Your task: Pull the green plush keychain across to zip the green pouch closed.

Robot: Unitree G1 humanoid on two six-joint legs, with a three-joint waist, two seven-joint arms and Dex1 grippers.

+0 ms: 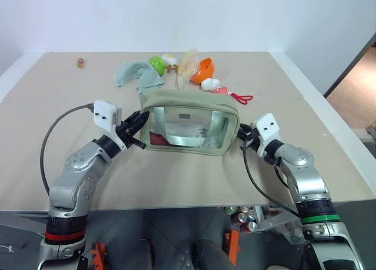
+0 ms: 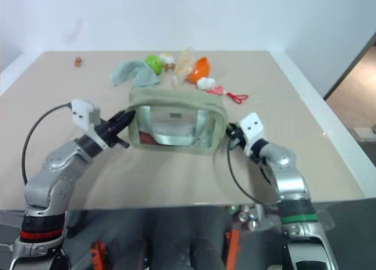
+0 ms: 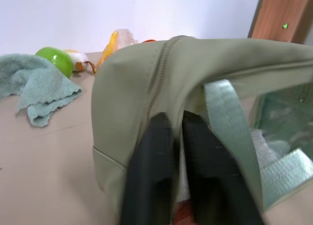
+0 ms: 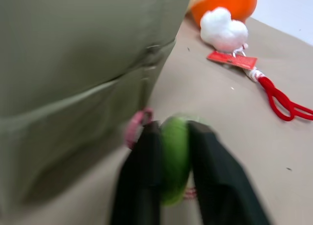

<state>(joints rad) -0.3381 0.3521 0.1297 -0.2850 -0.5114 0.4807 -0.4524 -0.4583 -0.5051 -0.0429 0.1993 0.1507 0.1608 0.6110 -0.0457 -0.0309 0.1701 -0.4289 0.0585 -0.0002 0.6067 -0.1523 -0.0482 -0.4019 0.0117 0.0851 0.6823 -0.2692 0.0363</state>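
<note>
Beige board covers the table under a white wall. Near its middle sits the green pouch, its clear window panel facing the robot; something pale and something dark red show through it, too unclear to name. A small grey tag on the window cannot be read.

At the pouch's left end, the left gripper has its black fingers pinched on the fabric beside the webbing strap. At the right end, the right gripper clamps the green plush keychain between its fingers, with the pinkish cord loop just beside the pouch wall.

Behind the pouch lie a teal cloth rag, a lime-green ball, an orange bowl, a white plush with an unreadable red tag, and a red cord. A small brown object sits far left.
</note>
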